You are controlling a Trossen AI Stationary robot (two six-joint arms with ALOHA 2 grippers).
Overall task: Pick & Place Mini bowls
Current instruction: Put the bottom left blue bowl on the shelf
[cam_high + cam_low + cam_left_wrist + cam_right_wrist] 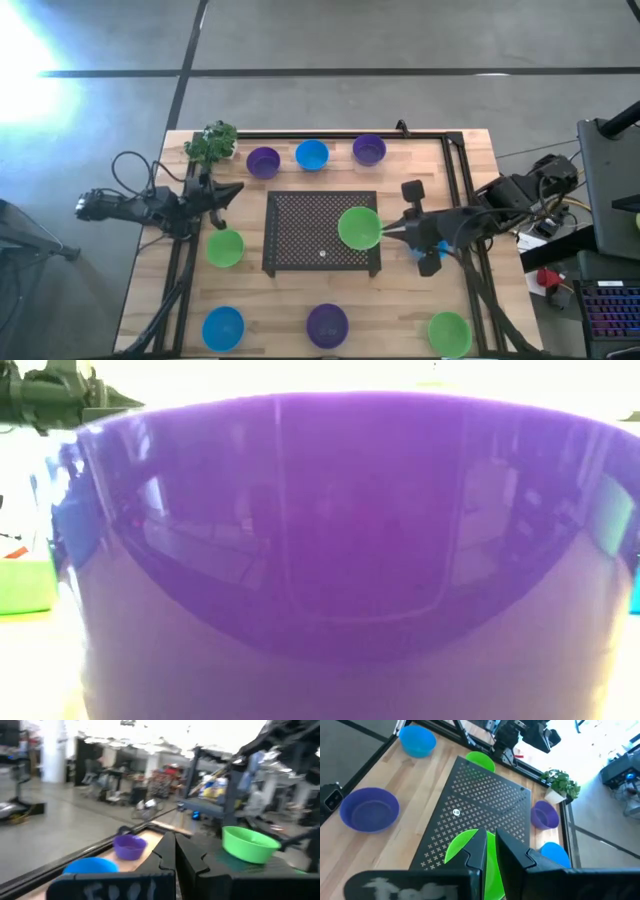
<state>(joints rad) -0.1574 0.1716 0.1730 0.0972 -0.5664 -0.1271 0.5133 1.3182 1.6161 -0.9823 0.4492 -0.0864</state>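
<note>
Two right gripper (pixel 490 851) fingers are shut, clear of a green bowl (pixel 358 227) resting on the mat's (pixel 300 232) right side. Such a thin rim hold could let the glossy bowl swing or slip free. Other bowls ring the mat. Left gripper (pixel 225 192) moves pressed together beside the plant (pixel 211 142)

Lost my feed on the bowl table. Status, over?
Right gripper shut, clear of green bowl on mat. Left gripper shut, empty, by plant. Nothing blocking.
</note>
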